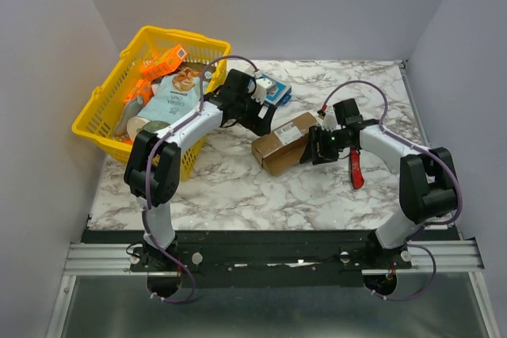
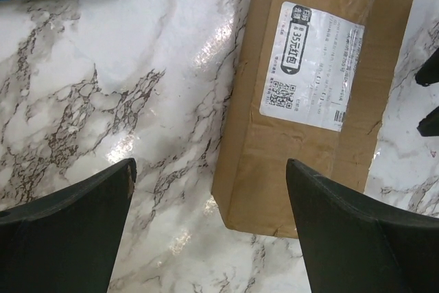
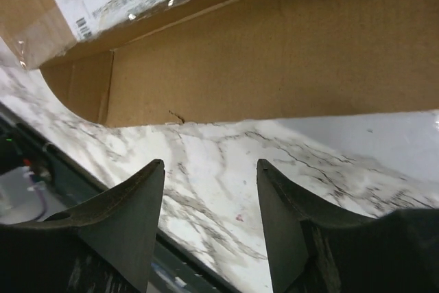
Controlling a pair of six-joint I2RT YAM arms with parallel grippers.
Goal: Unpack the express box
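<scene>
Express box (image 1: 285, 143) flat on marble table (image 1: 238, 187); left gripper (image 2: 209, 169), right gripper (image 3: 210, 166) both spread empty beside its ends.

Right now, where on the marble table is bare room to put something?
Bare: the near strip between the long brown cardboard carton and the front table edge; also the far right corner. Crowded: around the yellow plastic basket.

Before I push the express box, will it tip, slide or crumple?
Lying flat on a long face, the express box probably won't tip or roll. It should slide readily on the glossy marble table. Its creased cardboard may dent if squeezed.
</scene>
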